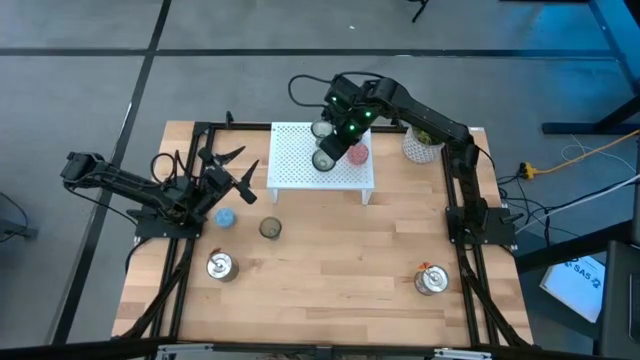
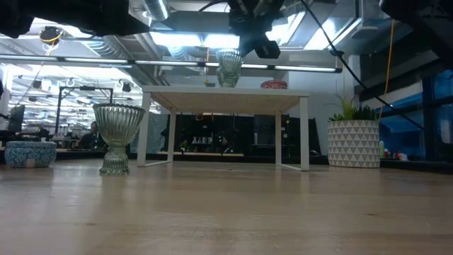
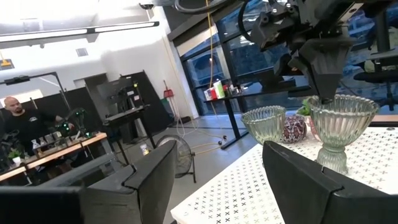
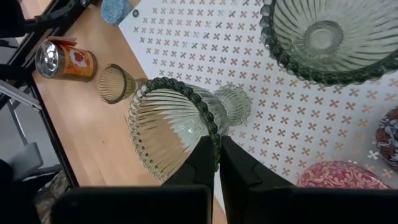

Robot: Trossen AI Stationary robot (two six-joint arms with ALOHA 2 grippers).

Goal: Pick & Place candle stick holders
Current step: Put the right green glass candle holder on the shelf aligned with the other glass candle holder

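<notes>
Pale wooden surface (image 1: 330,270) carries a white perforated rack (image 1: 300,160), above which the right gripper (image 4: 219,163) has its fingers pinched on the rim of a ribbed olive-clear glass cup (image 4: 177,127), while the left gripper (image 1: 235,172) waits half-open, empty.

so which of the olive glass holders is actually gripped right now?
The glass holder over the white rack: the right gripper pinches its rim. One sits free on the rack, another on the table.

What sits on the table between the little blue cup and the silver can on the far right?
Seen from above, one olive-clear glass cup stands between the blue cup and the right silver can; past it the wooden table is bare.
</notes>
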